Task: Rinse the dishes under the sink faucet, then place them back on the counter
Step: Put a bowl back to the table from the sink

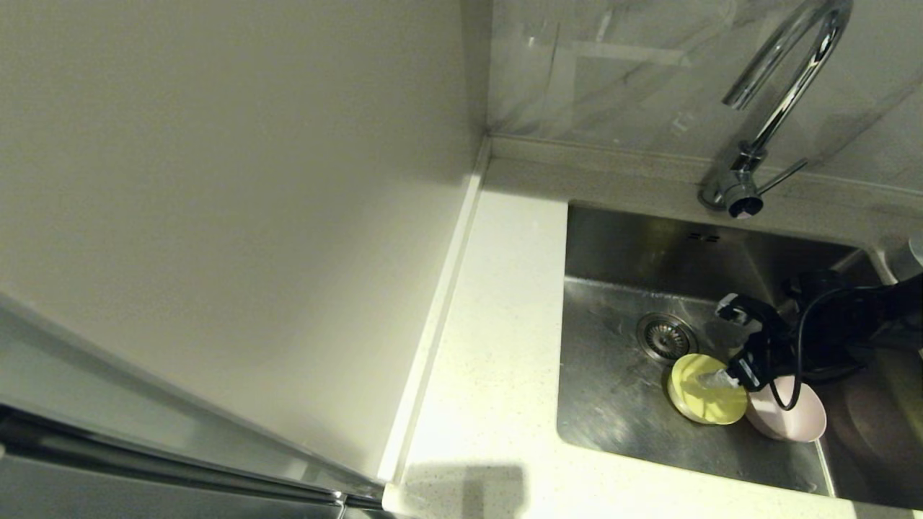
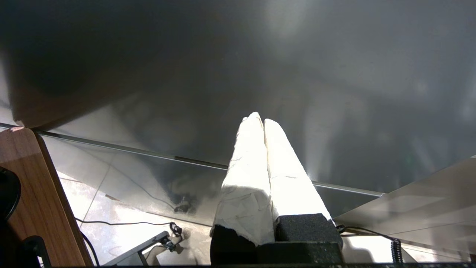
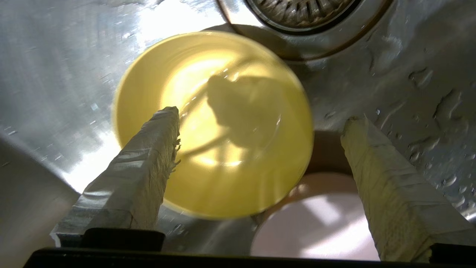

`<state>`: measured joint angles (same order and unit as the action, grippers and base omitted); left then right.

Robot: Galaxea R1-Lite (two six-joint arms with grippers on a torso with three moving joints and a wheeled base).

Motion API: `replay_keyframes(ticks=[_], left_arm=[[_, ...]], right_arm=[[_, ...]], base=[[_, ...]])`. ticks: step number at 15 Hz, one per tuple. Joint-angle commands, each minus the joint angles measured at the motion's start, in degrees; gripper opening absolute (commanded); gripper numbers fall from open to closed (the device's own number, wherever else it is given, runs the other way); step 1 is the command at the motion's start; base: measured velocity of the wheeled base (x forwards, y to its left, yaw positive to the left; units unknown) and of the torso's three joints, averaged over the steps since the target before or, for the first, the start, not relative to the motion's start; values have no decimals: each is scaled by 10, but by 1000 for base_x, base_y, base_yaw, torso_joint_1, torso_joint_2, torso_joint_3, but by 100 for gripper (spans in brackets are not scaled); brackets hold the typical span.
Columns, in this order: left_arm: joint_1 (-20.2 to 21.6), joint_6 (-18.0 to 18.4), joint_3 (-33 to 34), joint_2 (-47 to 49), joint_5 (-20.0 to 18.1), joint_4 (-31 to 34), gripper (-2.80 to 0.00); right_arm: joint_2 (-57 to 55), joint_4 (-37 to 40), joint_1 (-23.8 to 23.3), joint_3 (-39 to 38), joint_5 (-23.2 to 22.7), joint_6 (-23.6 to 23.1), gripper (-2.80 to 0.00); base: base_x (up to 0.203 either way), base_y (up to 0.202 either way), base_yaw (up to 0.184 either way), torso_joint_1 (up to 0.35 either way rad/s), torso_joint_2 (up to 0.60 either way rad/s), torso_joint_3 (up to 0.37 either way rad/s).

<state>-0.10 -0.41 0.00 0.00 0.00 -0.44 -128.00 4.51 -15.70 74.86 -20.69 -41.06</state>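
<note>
Inside the steel sink (image 1: 613, 404), a yellow-green bowl (image 1: 703, 393) sits just beside the drain (image 1: 665, 336), touching a pink bowl (image 1: 789, 418). The right end effector (image 3: 260, 123) hovers over the yellow-green bowl, fingers spread wide. The left end effector (image 2: 263, 123), away from the sink, has its fingers pressed together.

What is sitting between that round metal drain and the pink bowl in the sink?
The yellow-green round bowl, seen in the head view: it lies between the round metal drain strainer and the pale pink bowl.

My left gripper (image 2: 260, 121) fingers pressed together, pointing at dark glossy panel (image 2: 238, 74); wooden board (image 2: 33, 193), floor cables (image 2: 122, 223) nearby.
</note>
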Motion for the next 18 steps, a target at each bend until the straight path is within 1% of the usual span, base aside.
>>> replay_keyframes(ticks=[1,6,9,10,18], left_arm=[[0,0,2,0,0,0,-280],[0,0,2,0,0,0,-280],[0,0,2,0,0,0,-280],[0,0,2,0,0,0,-280],[0,0,2,0,0,0,-280]], right_arm=[[-25,-12,1,14,-1,-3,0],[-61,-35,1,35,20,-3,0],[-79,-67,1,43,27,-4,0],[-82,-73,1,43,30,-3,-280],[-64,-72,1,52,34,2,-280]], base=[[0,0,0,0,0,0],[0,0,0,0,0,0],[0,0,0,0,0,0],[0,0,0,0,0,0],[0,0,0,0,0,0]])
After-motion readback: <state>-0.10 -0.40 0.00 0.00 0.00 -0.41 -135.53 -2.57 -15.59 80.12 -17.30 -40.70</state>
